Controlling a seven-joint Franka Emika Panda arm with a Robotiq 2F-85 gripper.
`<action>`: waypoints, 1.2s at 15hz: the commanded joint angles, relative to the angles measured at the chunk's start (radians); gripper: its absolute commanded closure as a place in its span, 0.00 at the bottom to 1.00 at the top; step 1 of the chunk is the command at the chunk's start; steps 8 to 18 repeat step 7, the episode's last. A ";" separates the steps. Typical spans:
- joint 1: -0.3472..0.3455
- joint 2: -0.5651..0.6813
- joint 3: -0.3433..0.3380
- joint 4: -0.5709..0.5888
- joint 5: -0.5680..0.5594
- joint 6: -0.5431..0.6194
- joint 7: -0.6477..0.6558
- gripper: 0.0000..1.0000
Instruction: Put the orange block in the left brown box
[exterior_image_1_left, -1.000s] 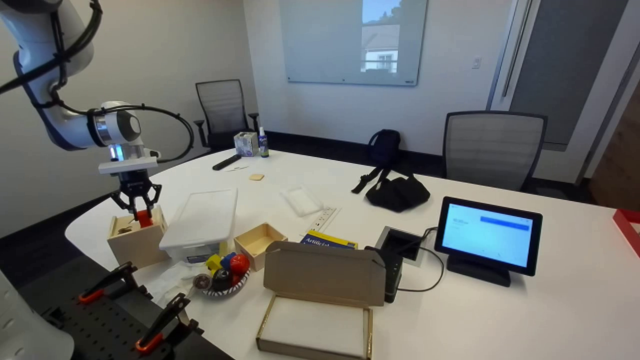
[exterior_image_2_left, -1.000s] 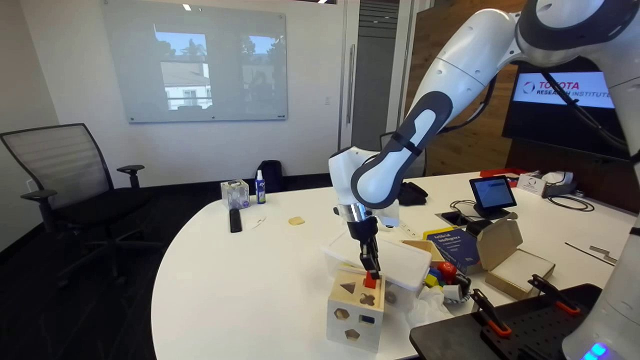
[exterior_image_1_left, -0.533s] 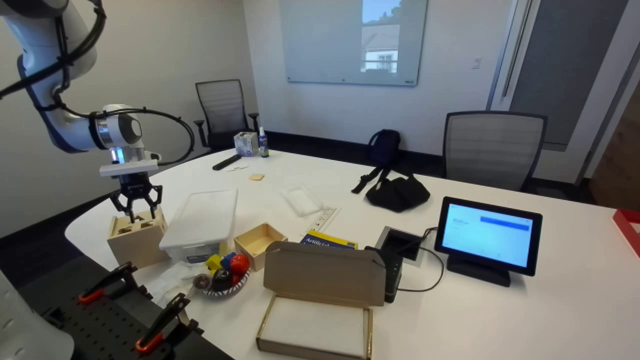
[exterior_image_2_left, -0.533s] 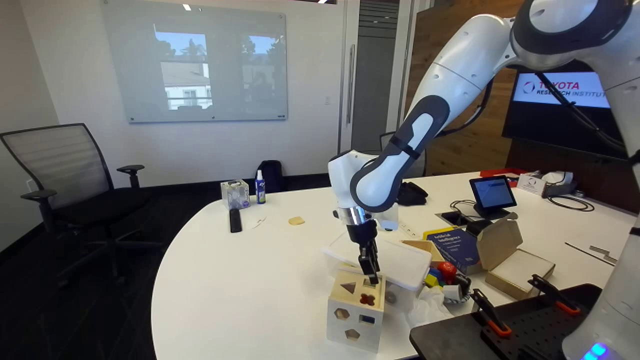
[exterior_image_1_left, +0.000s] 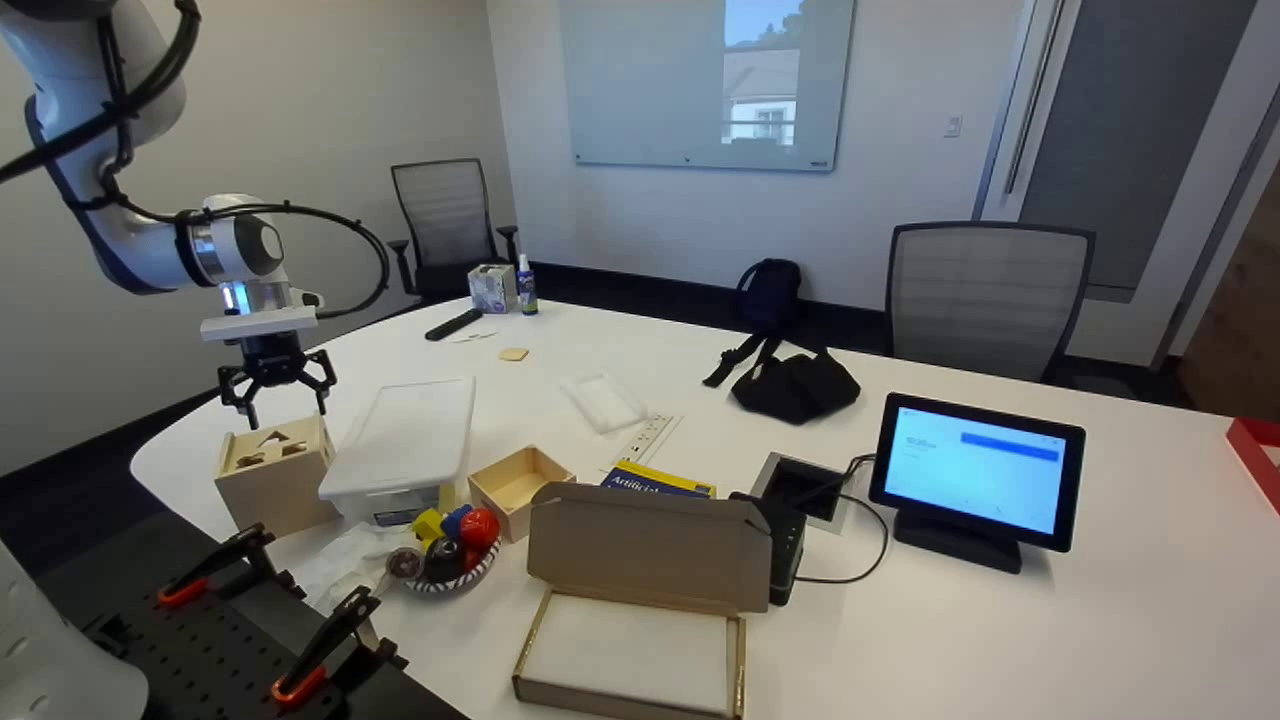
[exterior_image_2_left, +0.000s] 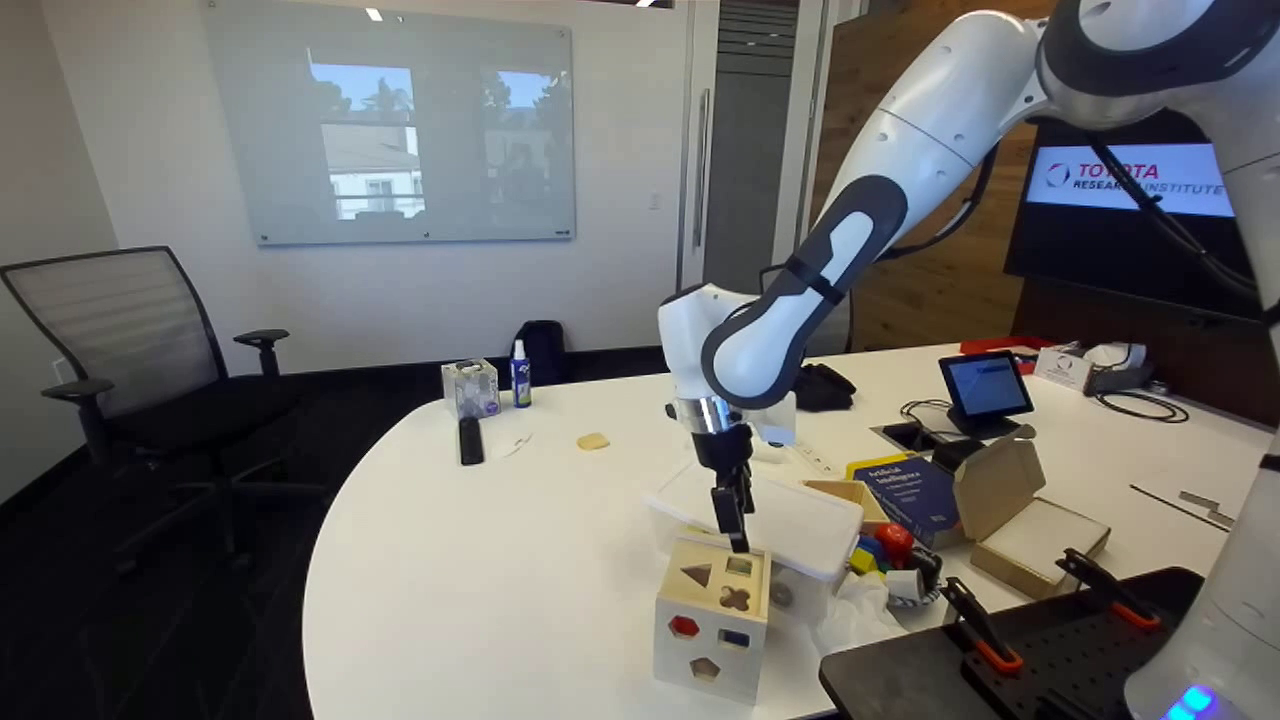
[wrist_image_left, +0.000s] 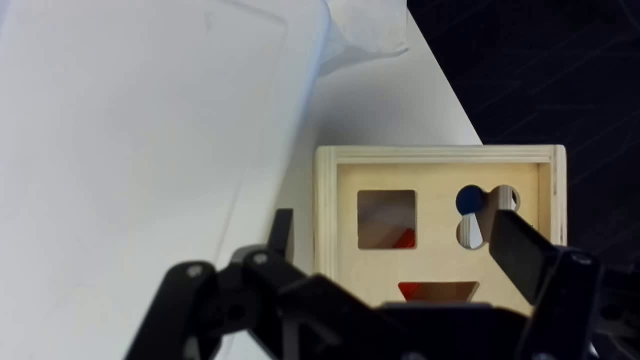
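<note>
Table edge (wrist_image_left: 438, 80) near tan box (exterior_image_2_left: 709, 630), orange block (wrist_image_left: 407, 240) inside, jaws wide above.

My arm (exterior_image_2_left: 935, 100) is white with dark grey panels (exterior_image_2_left: 882, 198), a black strap (exterior_image_2_left: 815, 280) and a silver ring (exterior_image_2_left: 705, 414). In an exterior view, a black cable (exterior_image_1_left: 386, 265) loops at three o'clock from my wrist (exterior_image_1_left: 245, 250). In an exterior view, a blue light (exterior_image_2_left: 1192, 700) marks my white base (exterior_image_2_left: 1215, 645) at four o'clock. Pale round screws (wrist_image_left: 260, 258) dot my black gripper (exterior_image_1_left: 287, 413).
</note>
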 joint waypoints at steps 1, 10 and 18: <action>-0.026 -0.128 0.000 -0.062 0.020 -0.016 0.006 0.00; -0.065 -0.285 0.003 -0.135 0.025 0.008 -0.008 0.00; -0.065 -0.285 0.003 -0.135 0.025 0.008 -0.008 0.00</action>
